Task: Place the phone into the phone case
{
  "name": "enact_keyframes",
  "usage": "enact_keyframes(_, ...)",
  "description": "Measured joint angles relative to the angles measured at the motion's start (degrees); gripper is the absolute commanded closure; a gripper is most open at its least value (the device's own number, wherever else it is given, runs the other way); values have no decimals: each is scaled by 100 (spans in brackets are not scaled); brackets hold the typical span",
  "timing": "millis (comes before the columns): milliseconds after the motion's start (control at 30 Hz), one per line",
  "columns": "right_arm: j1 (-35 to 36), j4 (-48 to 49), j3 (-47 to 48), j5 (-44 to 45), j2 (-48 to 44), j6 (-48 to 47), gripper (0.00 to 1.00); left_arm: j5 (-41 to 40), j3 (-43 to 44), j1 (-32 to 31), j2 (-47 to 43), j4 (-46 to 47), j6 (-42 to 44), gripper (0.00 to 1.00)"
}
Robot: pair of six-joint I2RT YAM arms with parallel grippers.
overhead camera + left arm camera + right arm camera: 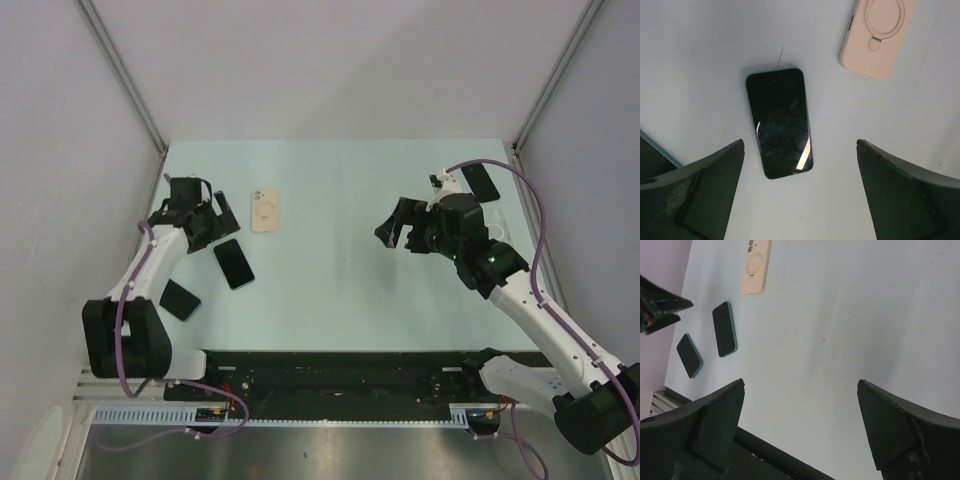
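Left gripper (212,222) jaws wide, nothing held. It hangs over the phone (780,122), which lies flat, screen up, centre-left of the left wrist view. The beige case (879,34) is at the upper right of that view, ring side up, near the phone but not touching. Right gripper (398,228) is wide and empty too, right of centre in the top view, well apart from both. Second dark phone (180,300) sits lower left on the table (340,300), third dark phone (481,182) at upper right.
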Motion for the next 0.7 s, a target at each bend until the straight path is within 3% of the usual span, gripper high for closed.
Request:
enact_keyframes(267, 20, 4, -7, -361, 0, -168, 0, 61, 610, 15, 1283, -173, 11, 1)
enact_keyframes(700, 39, 9, -7, -743, 0, -310, 0, -31, 601, 13, 1891, -278, 46, 0)
